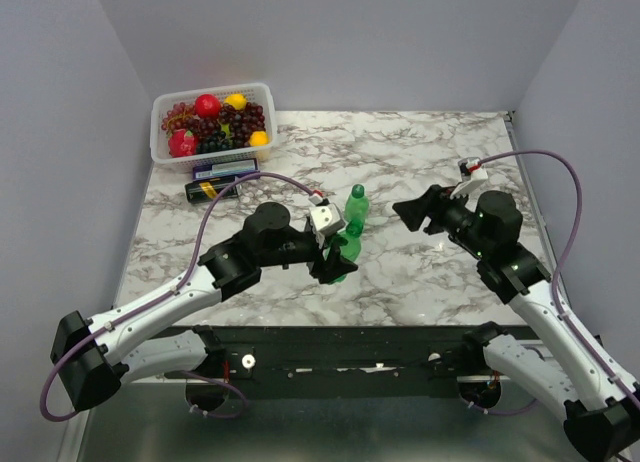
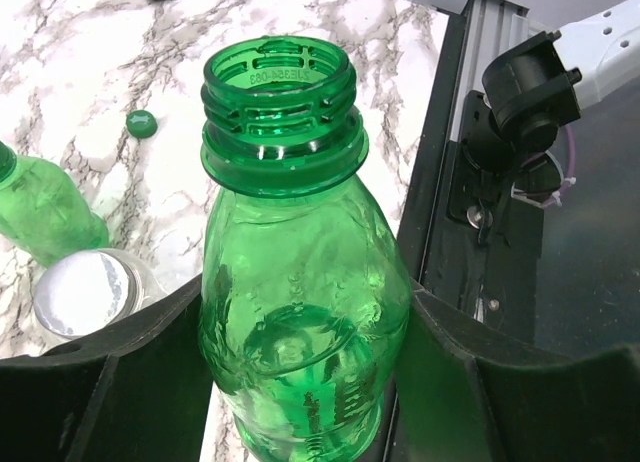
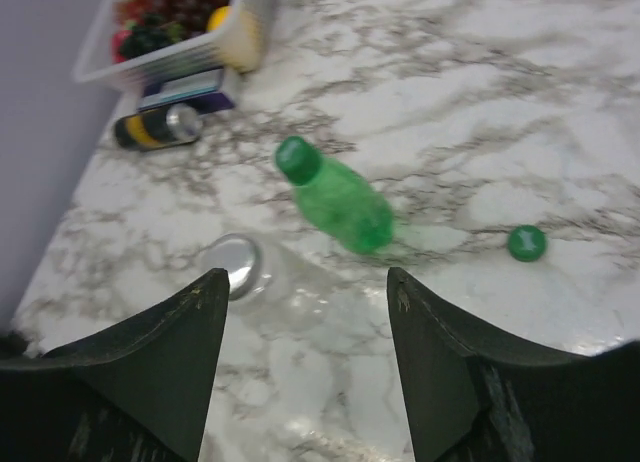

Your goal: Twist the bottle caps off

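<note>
My left gripper [image 2: 305,317] is shut on the body of a translucent green bottle [image 2: 300,282], whose threaded neck stands open with no cap on it. In the top view that held bottle [image 1: 346,249] sits at the table's middle front. A loose dark green cap [image 2: 141,124] lies on the marble, also seen as the small cap [image 3: 526,243] in the right wrist view. A second green bottle [image 1: 356,210] stands just behind with its green cap [image 3: 297,157] on. A clear bottle with a silvery cap [image 3: 235,263] stands beside them. My right gripper [image 1: 405,213] hangs open and empty, right of the bottles.
A white basket [image 1: 165,147] of toy fruit stands at the back left. In front of it lie a flat blue box [image 1: 222,168] and a dark can with a yellow label [image 1: 212,189]. The black rail [image 2: 455,132] runs along the table's near edge.
</note>
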Robot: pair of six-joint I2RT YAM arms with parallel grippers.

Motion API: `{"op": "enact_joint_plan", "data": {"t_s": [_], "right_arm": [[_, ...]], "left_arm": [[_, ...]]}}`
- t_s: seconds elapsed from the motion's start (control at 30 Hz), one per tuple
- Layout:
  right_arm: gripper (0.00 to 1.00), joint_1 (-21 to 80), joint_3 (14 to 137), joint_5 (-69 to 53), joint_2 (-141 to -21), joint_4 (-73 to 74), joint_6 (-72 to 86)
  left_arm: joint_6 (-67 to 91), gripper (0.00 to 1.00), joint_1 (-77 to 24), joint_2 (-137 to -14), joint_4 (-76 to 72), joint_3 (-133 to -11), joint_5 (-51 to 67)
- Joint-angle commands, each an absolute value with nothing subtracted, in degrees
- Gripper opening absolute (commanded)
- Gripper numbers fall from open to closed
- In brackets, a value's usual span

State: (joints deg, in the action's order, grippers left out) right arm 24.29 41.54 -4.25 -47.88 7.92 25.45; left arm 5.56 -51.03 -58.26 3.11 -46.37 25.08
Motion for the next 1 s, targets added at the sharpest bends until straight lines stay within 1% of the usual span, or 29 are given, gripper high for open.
{"op": "enact_joint_plan", "data": {"t_s": [0.0, 0.07, 0.13, 0.2, 0.43, 0.5, 0.7, 0.97], "right_arm": [[0.72, 24.61, 47.89, -33.41, -45.61, 12.22, 26.54], [0.72, 24.87, 49.47, -37.08, -45.79, 11.60, 27.86], [0.72, 26.27, 51.85, -37.71, -45.88, 11.77, 27.25], [0.72, 27.68, 54.65, -36.66, -47.27, 13.96, 25.93], [0.71, 38.13, 59.32, -27.88, -52.81, 18.98, 21.63], [0.71, 39.11, 59.68, -24.02, -53.61, 20.73, 21.01], [0.70, 39.99, 58.63, -21.19, -54.14, 21.44, 20.04], [0.67, 42.19, 57.75, -24.08, -55.98, 20.13, 19.69]], "left_arm": [[5.18, 0.02, -51.85, -59.50, 2.64, -47.63, 25.84], [5.10, 0.02, -51.94, -60.03, 2.90, -47.72, 25.93], [4.92, 0.02, -52.20, -60.55, 3.51, -47.99, 25.84], [4.57, 0.02, -52.21, -60.82, 3.78, -48.16, 25.93], [4.31, 0.02, -52.73, -61.79, 4.39, -48.43, 25.93], [4.04, 0.02, -52.82, -61.44, 4.31, -48.34, 25.58], [3.78, 0.01, -53.00, -60.82, 4.48, -48.34, 24.87], [3.69, 0.01, -53.00, -61.17, 4.66, -48.34, 24.70]]}}
